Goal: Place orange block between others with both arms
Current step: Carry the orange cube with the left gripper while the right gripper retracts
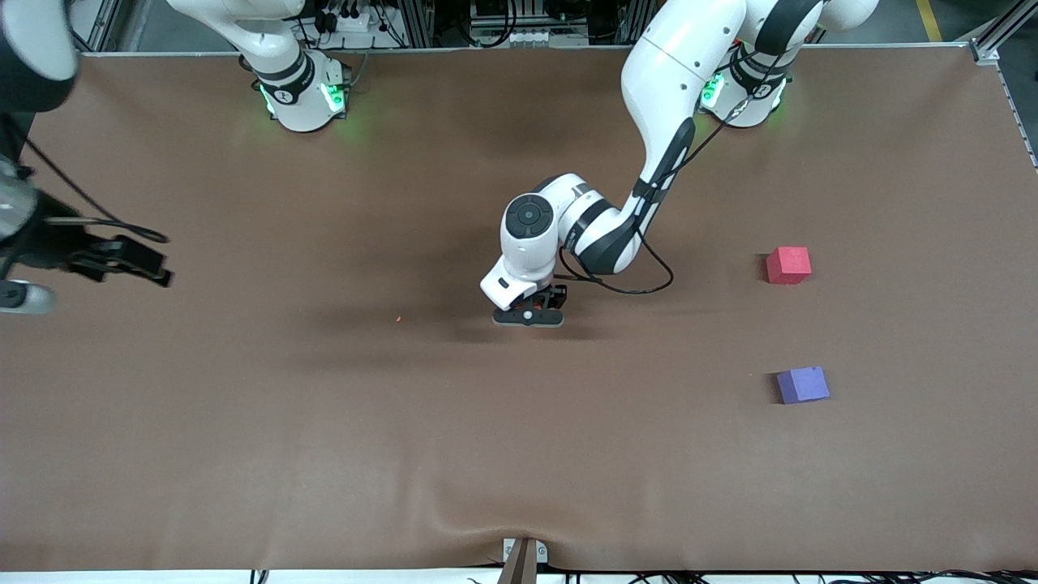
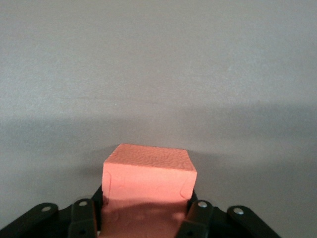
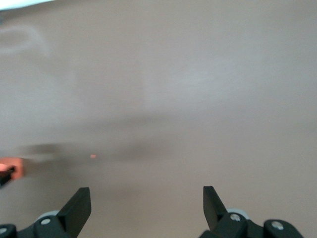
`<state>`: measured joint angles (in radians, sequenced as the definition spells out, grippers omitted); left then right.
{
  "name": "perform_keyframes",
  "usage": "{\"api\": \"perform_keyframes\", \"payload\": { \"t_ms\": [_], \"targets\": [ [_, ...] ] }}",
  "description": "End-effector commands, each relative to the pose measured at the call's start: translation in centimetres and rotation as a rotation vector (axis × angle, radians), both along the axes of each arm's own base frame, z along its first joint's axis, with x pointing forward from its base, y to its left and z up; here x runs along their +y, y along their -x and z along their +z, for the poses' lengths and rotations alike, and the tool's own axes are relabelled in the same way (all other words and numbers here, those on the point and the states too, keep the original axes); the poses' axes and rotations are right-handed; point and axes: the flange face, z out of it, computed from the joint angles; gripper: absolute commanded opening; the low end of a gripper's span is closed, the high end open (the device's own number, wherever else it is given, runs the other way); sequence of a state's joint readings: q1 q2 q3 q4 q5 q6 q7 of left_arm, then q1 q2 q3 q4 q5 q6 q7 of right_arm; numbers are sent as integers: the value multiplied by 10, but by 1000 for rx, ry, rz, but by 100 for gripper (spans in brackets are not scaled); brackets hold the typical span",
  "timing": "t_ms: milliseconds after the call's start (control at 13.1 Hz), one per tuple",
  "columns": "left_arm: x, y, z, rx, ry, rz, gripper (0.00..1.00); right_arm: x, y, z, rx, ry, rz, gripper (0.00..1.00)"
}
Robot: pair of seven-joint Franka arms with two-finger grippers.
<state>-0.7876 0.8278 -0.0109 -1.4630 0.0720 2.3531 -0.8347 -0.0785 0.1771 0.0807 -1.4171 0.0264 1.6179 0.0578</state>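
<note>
My left gripper (image 1: 529,315) is down at the middle of the table, closing on the orange block (image 2: 148,178); its fingers (image 2: 194,208) are at the block's two sides. In the front view the hand covers the block. The pinkish-red cube (image 1: 788,265) and the purple-blue cube (image 1: 803,384) rest toward the left arm's end of the table, the purple-blue one nearer to the front camera, with a gap between them. My right gripper (image 1: 150,264) hangs open over the right arm's end of the table, nothing between its fingers (image 3: 79,208). The right wrist view catches the orange block (image 3: 11,165) at its edge.
A tiny orange speck (image 1: 397,318) lies on the brown table cover beside the left gripper, toward the right arm's end. The cover (image 1: 454,519) is wrinkled near the front edge, where a small bracket (image 1: 523,558) sits. Both arm bases stand along the back edge.
</note>
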Motion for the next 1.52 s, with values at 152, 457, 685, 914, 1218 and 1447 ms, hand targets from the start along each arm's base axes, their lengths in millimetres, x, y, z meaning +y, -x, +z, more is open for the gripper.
{"api": "perform_keyframes", "payload": {
  "t_ms": [152, 457, 685, 914, 1218, 1447],
  "targets": [
    [98, -77, 68, 14, -77, 261, 0, -46, 10, 4, 1, 83, 109, 100],
    [246, -124, 80, 119, -163, 496, 0, -54, 10, 0, 9, 82, 135, 100],
    [334, -128, 72, 190, -180, 442, 0, -50, 8, -4, 15, 75, 141, 100],
    [387, -99, 72, 249, -182, 334, 0, -40, 8, -5, 23, 68, 145, 100],
    [435, -78, 46, 188, -131, 327, 0, -32, 14, -7, 79, 62, 120, 100],
    [474, -73, 40, 177, -113, 328, 0, -21, 14, -8, 80, 59, 135, 100]
  ]
}}
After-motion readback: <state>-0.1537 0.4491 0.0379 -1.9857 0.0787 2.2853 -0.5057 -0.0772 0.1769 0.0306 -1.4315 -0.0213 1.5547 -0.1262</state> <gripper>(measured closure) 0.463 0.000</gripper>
